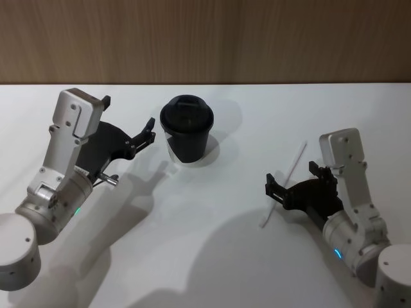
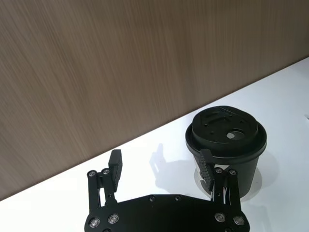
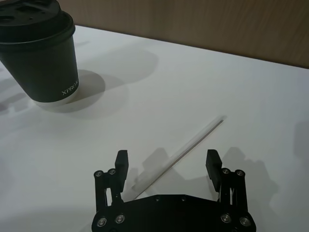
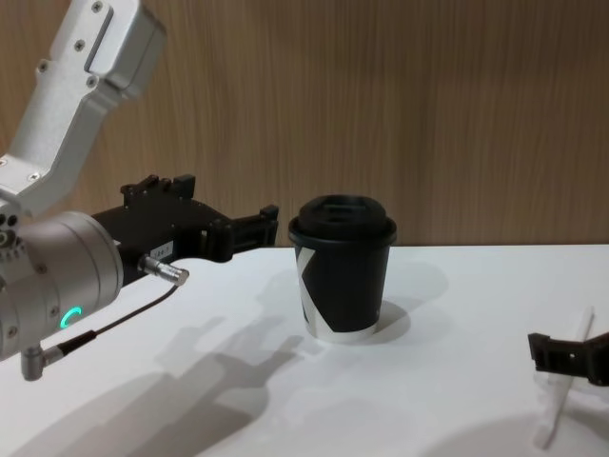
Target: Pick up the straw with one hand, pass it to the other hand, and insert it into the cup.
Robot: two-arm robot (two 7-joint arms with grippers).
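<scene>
Head view counts it out: one straw (image 1: 295, 163), one cup (image 1: 186, 128) and two grippers over a white table (image 1: 212, 256) with a wooden wall (image 1: 205, 38) behind.

The straw lies flat on the table under the right gripper (image 1: 291, 178). Its long axis runs aslant. The far end points away from the robot and a little to its right, out past the fingertips. The near end points back toward the robot and to its left, under the gripper's body.

In the right wrist view the straw (image 3: 186, 145) crosses the gap between the fingers of the right gripper (image 3: 167, 158) on a diagonal. Its near end sits close to one finger and its far end leans toward the other finger's side. The jaws are spread wide with nothing clasped; the fingers stand on either side of the straw without pinching it. From the chest view one black finger of the right gripper (image 4: 561, 354) sits low at the table, across the straw (image 4: 552, 409).

The left gripper (image 1: 128, 114) hangs above the table, also spread and empty. The cup stands upright with its lid on, just beyond this gripper's fingertips and off to one finger's side. In the left wrist view that side of the left gripper (image 2: 161, 159) overlaps the cup (image 2: 226, 145). In the head view a thin gap shows between fingertip and lid. The cup (image 3: 43, 63) stands well apart from the right gripper, beyond the straw's side of the table. In the chest view the cup (image 4: 343, 276) stands just past the left gripper (image 4: 214, 200).
</scene>
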